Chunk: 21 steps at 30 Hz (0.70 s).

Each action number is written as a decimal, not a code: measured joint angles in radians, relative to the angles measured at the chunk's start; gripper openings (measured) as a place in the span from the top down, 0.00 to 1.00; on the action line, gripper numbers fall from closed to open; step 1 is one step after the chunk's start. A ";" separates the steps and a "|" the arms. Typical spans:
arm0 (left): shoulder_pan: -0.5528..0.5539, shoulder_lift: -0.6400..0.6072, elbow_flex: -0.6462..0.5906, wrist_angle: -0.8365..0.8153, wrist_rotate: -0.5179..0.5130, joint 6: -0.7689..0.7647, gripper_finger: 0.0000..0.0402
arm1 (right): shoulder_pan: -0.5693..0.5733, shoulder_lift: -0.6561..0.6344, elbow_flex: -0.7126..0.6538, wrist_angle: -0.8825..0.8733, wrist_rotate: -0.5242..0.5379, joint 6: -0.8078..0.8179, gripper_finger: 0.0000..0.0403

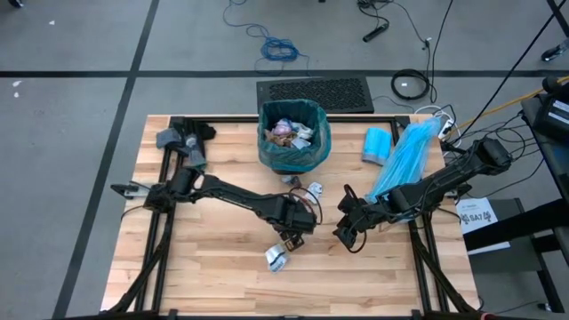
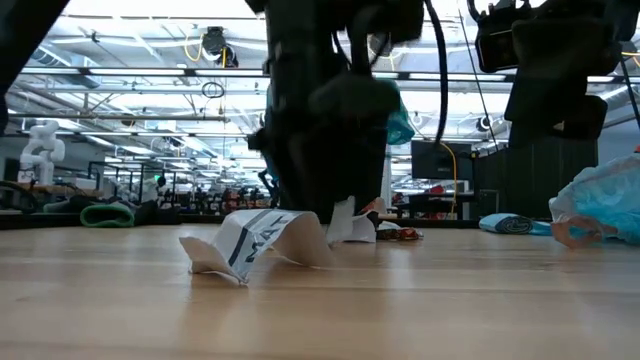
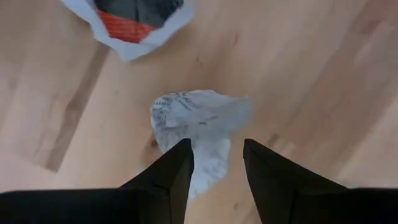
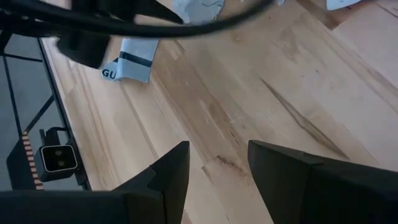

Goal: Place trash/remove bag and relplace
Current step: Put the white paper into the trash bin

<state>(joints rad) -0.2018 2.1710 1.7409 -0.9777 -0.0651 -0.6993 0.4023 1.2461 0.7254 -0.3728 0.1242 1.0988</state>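
Note:
The black bin, lined with the teal bag, stands at the table's far middle and holds trash. My left gripper points down, open, near the table's middle. Its fingers stand on either side of a white crumpled scrap lying on the wood; I cannot tell whether they touch it. A white striped wrapper lies just nearer the front edge. A white wrapper with red print lies close by. My right gripper hangs open over bare wood, to the right of the left one.
A sky-blue plastic bag and a blue packet lie at the far right. More small scraps sit in front of the bin. Bare wood spreads along the near edge and at the left.

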 joint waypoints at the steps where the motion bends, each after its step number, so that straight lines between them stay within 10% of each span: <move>1: 0.001 0.012 0.000 0.001 0.010 0.002 0.64 | 0.000 0.000 0.000 0.001 0.000 0.000 0.62; 11: 0.003 0.086 0.006 0.019 0.126 0.004 0.96 | 0.000 0.000 0.000 0.002 0.006 0.015 0.62; 21: -0.044 -0.108 -0.002 -0.030 0.034 -0.107 0.99 | 0.000 0.000 0.000 0.001 0.006 0.009 0.62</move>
<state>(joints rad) -0.2461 2.0627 1.7388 -1.0078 -0.0309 -0.8063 0.4019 1.2461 0.7258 -0.3717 0.1304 1.1078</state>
